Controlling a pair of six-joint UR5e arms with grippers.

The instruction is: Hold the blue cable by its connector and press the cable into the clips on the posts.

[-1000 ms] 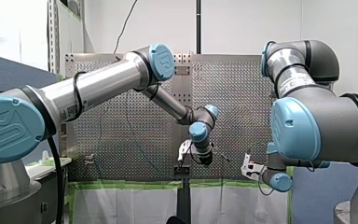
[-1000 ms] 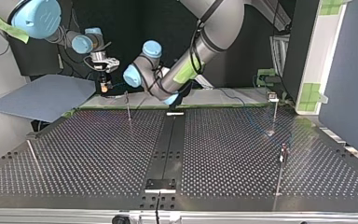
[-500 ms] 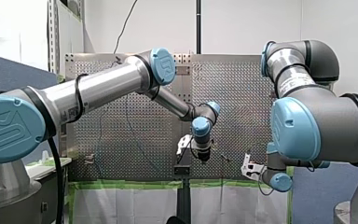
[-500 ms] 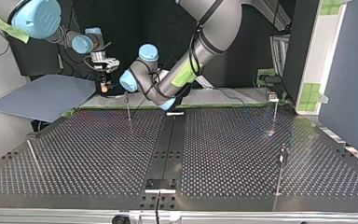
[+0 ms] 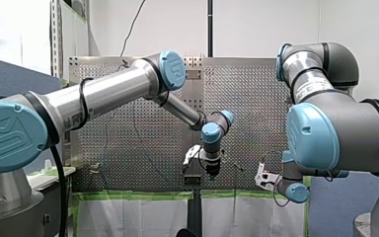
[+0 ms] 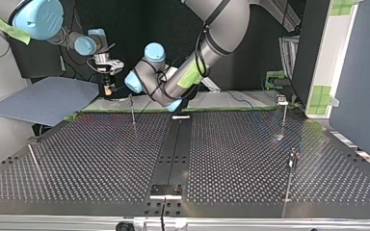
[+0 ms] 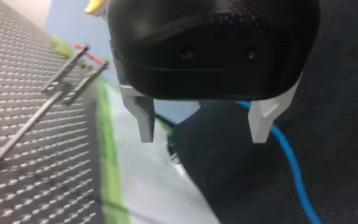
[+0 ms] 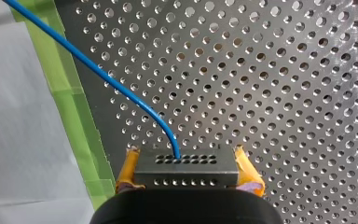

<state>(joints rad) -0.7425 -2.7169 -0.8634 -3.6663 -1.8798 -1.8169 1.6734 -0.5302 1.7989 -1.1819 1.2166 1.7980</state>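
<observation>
My right gripper (image 8: pixel 186 179) is shut with its yellow pads on the grey connector (image 8: pixel 186 163), just above the perforated table (image 8: pixel 279 70). The blue cable (image 8: pixel 121 88) rises out of the connector and runs off over the green tape. In the top view that gripper (image 6: pixel 107 89) hangs at the far left edge of the table, near a thin post (image 6: pixel 133 109). My left gripper (image 7: pixel 203 133), black with metal fingers, is open with nothing between them. A stretch of blue cable (image 7: pixel 291 163) lies beyond one finger. In the front view the left gripper (image 5: pixel 212 170) points down at mid-table.
More clip posts stand at the top view's right (image 6: pixel 283 115) (image 6: pixel 291 163), and a slanted rod (image 6: pixel 33 161) at its left. One post with a two-pronged clip shows beside my left gripper. A blue-grey board (image 6: pixel 48 98) lies off the table's far left corner. Green tape (image 8: pixel 74 107) edges the table.
My left arm's wrist has shifted slightly towards the top view's left and dipped a little. The right arm and the connector have not moved.
</observation>
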